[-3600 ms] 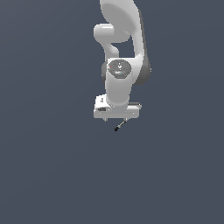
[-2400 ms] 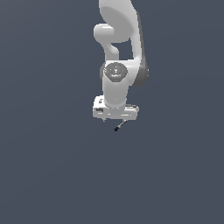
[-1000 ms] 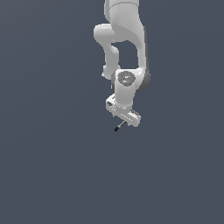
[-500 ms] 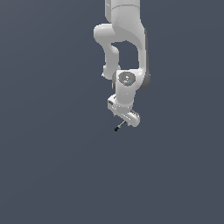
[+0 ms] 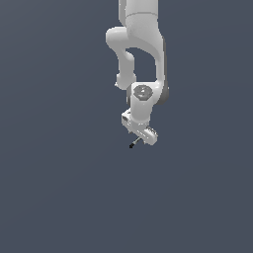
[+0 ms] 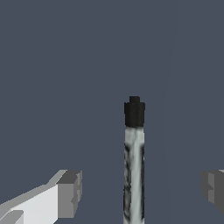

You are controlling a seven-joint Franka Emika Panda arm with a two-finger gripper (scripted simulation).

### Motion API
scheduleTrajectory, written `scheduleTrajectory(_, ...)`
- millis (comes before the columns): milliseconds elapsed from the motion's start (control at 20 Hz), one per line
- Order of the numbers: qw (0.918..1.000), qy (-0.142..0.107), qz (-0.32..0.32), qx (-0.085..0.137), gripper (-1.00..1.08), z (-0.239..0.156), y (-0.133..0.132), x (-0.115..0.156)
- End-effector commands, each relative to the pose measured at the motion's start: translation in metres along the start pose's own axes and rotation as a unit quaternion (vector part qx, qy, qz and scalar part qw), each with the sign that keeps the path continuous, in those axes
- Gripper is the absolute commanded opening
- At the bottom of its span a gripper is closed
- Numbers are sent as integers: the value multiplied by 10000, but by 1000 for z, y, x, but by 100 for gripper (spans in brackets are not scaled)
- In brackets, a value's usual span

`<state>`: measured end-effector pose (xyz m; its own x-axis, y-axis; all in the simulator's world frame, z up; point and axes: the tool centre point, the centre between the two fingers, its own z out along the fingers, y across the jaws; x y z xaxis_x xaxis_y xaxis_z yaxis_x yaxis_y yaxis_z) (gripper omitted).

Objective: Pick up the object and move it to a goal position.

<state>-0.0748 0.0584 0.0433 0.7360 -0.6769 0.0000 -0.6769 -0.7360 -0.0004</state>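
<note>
The object (image 6: 134, 153) is a thin grey stick with a black tip, and it lies between my two fingers in the wrist view. Both fingers stand well apart from it, one finger (image 6: 68, 192) on one side and the other (image 6: 213, 187) at the picture's edge. My gripper (image 6: 141, 190) is open and touches nothing. In the exterior view the white hand is tilted and my gripper (image 5: 140, 138) hangs right over the object (image 5: 133, 144), whose black tip points toward the exterior view's lower left.
A plain dark grey-blue surface (image 5: 59, 188) fills both views. The white arm (image 5: 141, 44) comes down from the top of the exterior view.
Since the oldest frame the hand has turned from level to tilted and shifted toward the exterior view's right. The object has stayed in place. The arm and hand moved a little further down the exterior view in the last half second.
</note>
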Motion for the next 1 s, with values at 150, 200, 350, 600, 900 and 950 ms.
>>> scheduleTrajectory(150, 10000, -1, 12, -2, 100, 24, 1, -1)
scheduleTrajectory(200, 10000, -1, 12, -2, 100, 27, 1, -1)
scheduleTrajectory(350, 10000, -1, 14, -2, 100, 33, 0, 0)
scheduleTrajectory(600, 10000, -1, 14, -2, -100, 34, 0, 0)
scheduleTrajectory(900, 10000, -1, 14, -2, -100, 34, 0, 0)
scheduleTrajectory(950, 10000, -1, 14, -2, -100, 34, 0, 0)
